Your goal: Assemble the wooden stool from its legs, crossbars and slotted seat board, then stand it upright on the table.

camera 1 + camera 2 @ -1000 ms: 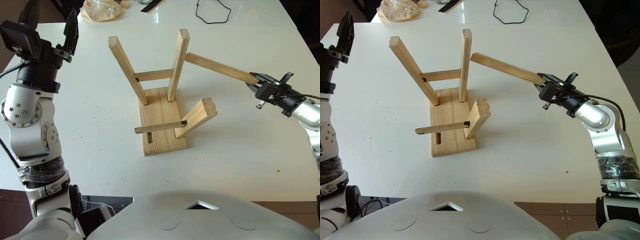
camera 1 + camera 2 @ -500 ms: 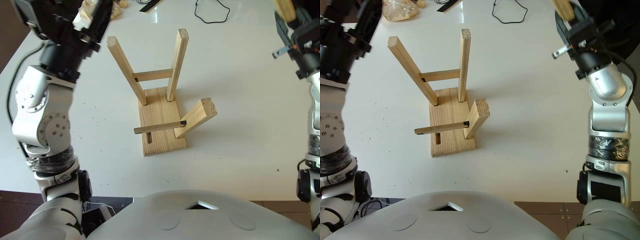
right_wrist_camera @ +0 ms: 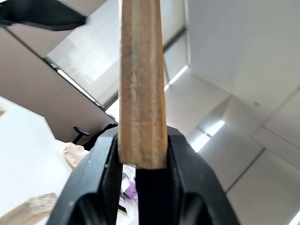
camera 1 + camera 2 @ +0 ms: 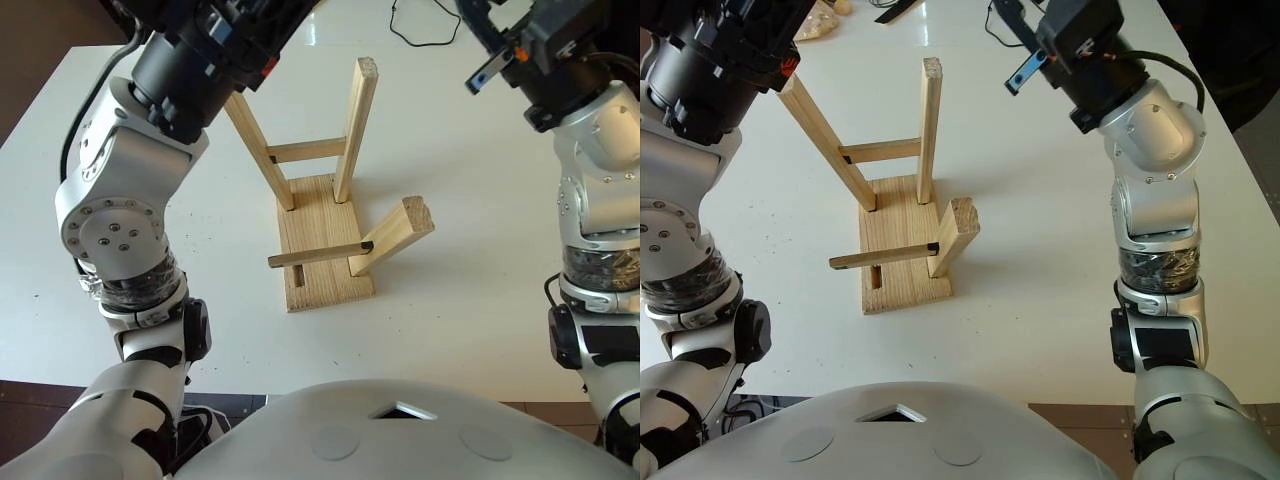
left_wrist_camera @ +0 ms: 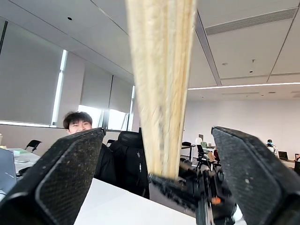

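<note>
Stool leg (image 3: pixel 142 93) clamped in right jaws; left jaws wide apart.

The white bench (image 4: pixel 480 260) carries the slotted seat board (image 4: pixel 320 225), which lies flat at the centre with its long edges running roughly from 12 to 6 o'clock. An open slot (image 4: pixel 298 275) shows in the board at its 7 o'clock corner. A black cable (image 4: pixel 1015 30) lies looped on the bench surface at 12 o'clock. A crumpled plastic bag (image 4: pixel 820 18) rests at 11 o'clock, with a dark strap (image 4: pixel 895 10) between bag and cable. A small dark speck (image 4: pixel 1133 343) lies at 4 o'clock.
</note>
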Controlling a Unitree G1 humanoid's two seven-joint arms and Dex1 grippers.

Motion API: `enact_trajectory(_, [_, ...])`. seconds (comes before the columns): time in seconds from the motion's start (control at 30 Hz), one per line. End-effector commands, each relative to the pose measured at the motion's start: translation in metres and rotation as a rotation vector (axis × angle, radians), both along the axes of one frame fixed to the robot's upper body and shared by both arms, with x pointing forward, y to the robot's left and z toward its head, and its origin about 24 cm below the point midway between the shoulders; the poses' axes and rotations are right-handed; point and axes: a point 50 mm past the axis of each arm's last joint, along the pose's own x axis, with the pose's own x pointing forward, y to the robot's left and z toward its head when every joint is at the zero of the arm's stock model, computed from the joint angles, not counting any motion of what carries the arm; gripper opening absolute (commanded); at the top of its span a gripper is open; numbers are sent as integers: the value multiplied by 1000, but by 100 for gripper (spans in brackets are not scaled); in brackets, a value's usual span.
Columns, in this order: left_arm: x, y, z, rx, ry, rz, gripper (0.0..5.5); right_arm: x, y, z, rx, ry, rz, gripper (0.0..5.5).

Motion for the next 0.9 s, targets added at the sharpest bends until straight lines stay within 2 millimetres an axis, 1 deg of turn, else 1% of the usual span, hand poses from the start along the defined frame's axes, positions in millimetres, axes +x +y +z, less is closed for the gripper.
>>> enact_trajectory(0.03, [-1,-6,4,16,2,-21,419,-3,5,-11,-118,-26,27,106])
enact_trajectory(0.13, [0,-6,3,37,13,-24,419,-2,5,-14,-153,-46,25,106])
enact_trajectory(0.23, [0,-5,2,54,29,-22,368,-1,3,-16,-181,-65,6,106])
enact_trajectory(0.4, [0,-5,-3,97,51,-36,305,1,-1,-17,-188,-69,-8,106])
enact_trajectory(0.57, [0,-5,-13,148,71,-43,234,2,-4,-17,-189,-68,-16,106])
enact_trajectory(0.6, [-1,-5,-14,156,73,-45,213,2,-4,-17,-192,-68,-17,106])
enact_trajectory(0.9, [-4,-8,-24,222,73,-62,208,2,-8,-13,-245,-107,-24,106])
